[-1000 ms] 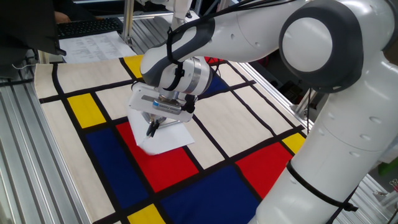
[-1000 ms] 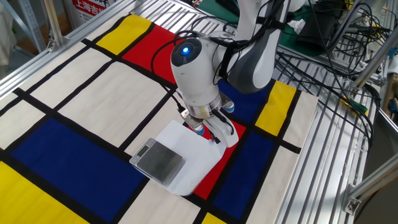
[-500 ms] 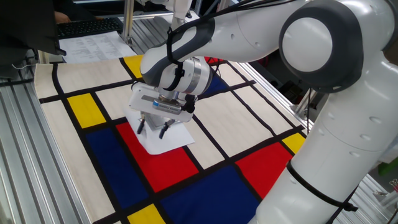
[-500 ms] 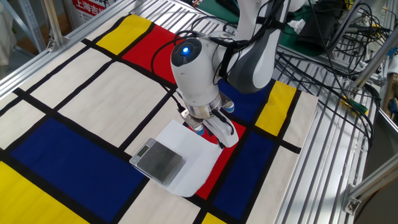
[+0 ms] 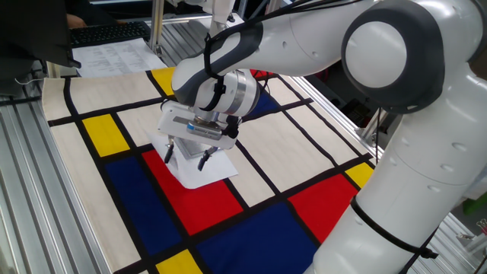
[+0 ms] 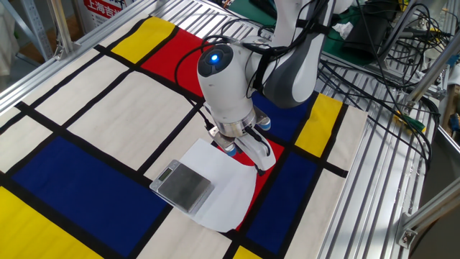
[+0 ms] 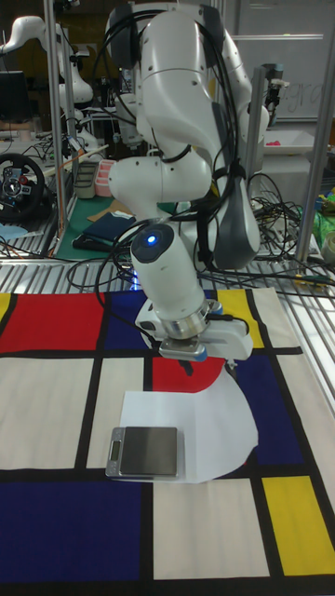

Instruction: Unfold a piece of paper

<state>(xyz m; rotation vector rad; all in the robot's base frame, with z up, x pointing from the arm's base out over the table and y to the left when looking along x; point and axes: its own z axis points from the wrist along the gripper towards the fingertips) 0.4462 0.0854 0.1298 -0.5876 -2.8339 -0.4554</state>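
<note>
The piece of paper (image 6: 215,193) lies on the colour-block cloth (image 6: 86,115), mostly over a red block and spilling onto the neighbouring blue and cream ones. It looks largely opened out; in the tall fixed view its right-hand edge (image 7: 244,419) curves and seems to sit slightly off the cloth, though I cannot tell how far. A flat grey digital scale (image 6: 183,184) rests on the sheet's near corner and pins it.

Just above the far edge of the sheet hangs the gripper (image 5: 185,157), its two dark fingers spread apart with nothing between them, the tips close to the paper.

Risks, as I judge them: the sheet is thin and has a crease, so the freed half could spring back and partly refold. If the fingers drop or drag while this near, they could snag the edge and crumple or tear it, the more so because the scale keeps the other end from sliding along. A sideways sweep of the arm could also knock the scale.

No containers are visible on the cloth, so there are no contents to report.
</note>
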